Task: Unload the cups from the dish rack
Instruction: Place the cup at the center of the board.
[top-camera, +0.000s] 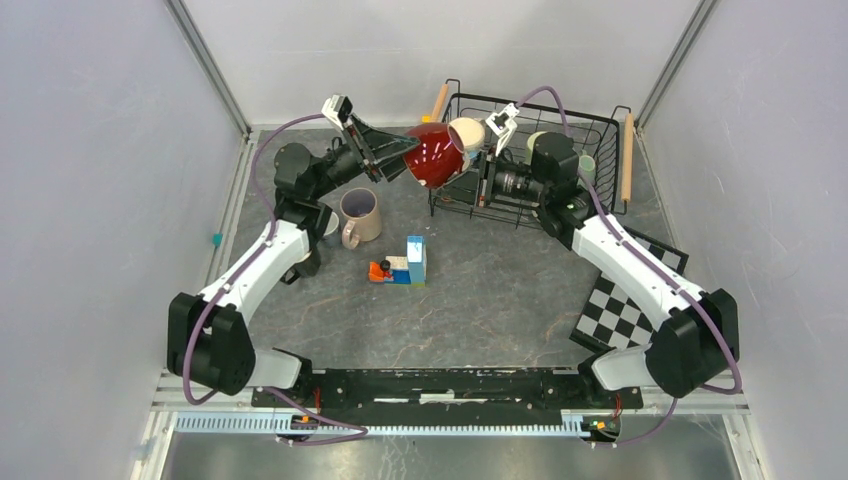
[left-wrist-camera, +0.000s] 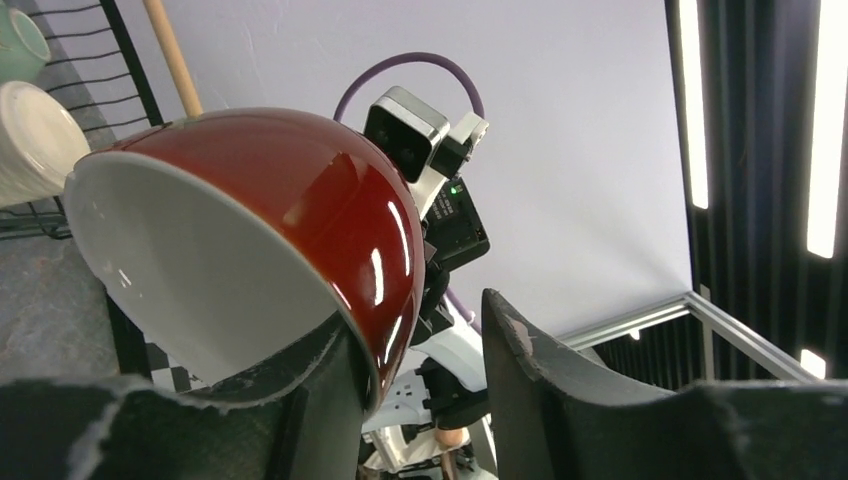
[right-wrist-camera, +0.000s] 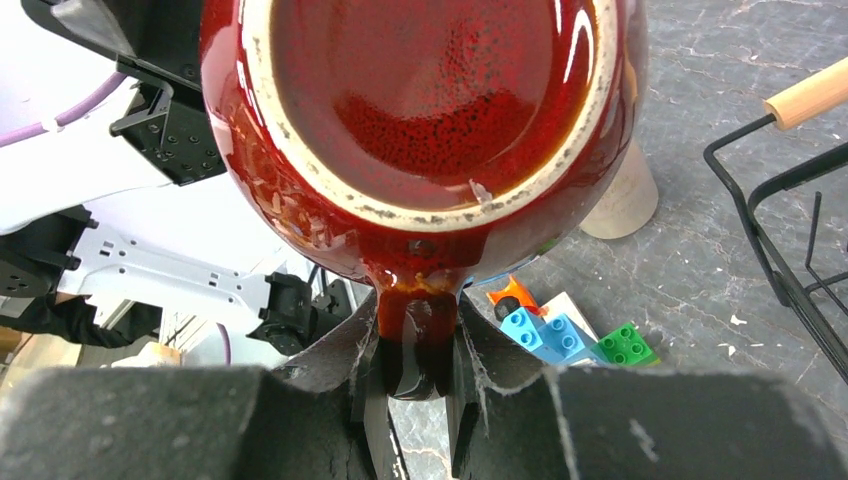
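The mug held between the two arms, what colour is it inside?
The mug is off-white inside, glossy dark red outside; clearest in the left wrist view.

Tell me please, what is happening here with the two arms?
The arms meet at a red mug in the air beside the rack. The right gripper is shut on its handle; the left gripper is open, its fingers astride the rim. It looks like a handover. A beige mug stands on the table; other mugs are in the rack.
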